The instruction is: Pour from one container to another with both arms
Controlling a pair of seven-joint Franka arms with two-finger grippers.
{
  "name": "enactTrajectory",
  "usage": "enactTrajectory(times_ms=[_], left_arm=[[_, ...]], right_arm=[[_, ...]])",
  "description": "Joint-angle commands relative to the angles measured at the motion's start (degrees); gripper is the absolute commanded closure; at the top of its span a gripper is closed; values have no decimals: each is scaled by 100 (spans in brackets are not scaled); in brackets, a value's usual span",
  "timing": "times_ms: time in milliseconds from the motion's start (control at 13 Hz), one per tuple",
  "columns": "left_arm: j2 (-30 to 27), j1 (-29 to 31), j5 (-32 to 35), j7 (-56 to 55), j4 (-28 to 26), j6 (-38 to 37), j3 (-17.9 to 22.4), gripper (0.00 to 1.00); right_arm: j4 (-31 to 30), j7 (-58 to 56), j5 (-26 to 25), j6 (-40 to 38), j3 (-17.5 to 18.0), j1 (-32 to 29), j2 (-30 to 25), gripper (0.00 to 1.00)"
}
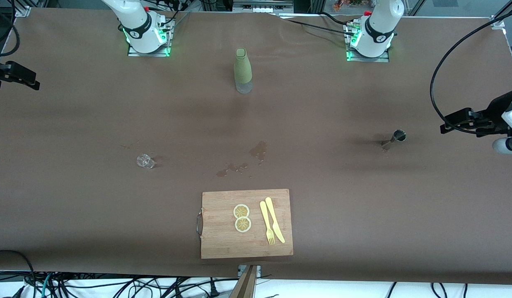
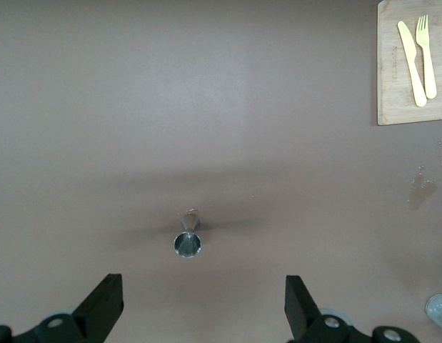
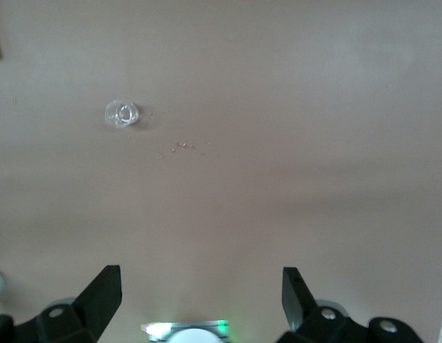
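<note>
A green bottle [image 1: 242, 70] with a clear base stands between the two arm bases. A small clear glass [image 1: 145, 161] [image 3: 122, 114] sits toward the right arm's end of the table. A metal jigger [image 1: 396, 138] [image 2: 187, 239] stands toward the left arm's end. My left gripper [image 1: 455, 122] [image 2: 204, 304] hangs open above the table's edge beside the jigger, nothing between its fingers [image 2: 101, 306]. My right gripper [image 1: 28, 78] [image 3: 201, 300] is open and empty at the other end, well apart from the glass.
A wooden cutting board [image 1: 223, 244] [image 2: 392, 100] near the front camera carries two lemon slices [image 1: 242, 217], a yellow fork [image 1: 266, 223] and a yellow knife [image 1: 275, 220]. Wet spots [image 1: 258, 151] mark the brown cloth between board and bottle. Cables hang at the table ends.
</note>
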Motion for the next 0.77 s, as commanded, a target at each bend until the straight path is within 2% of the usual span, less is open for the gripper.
enactTrajectory(times_ms=[0,154,462,692], left_arm=[[-466,-144,292,-138,-248,-123,44,0],[-520,-223,476,-147,-302,-106,35,0],[-503,-188,486,-541,-311,0,70,0],[-485,-179,459,-631,-311,0,70,0]], right_arm=[[-222,458,517,603,-91,110,41,0],[-364,230,591,1045,-30,145,24,0],[-443,211,538,959,49,207,94,0],[-249,202,538,871,85,259,252,0]])
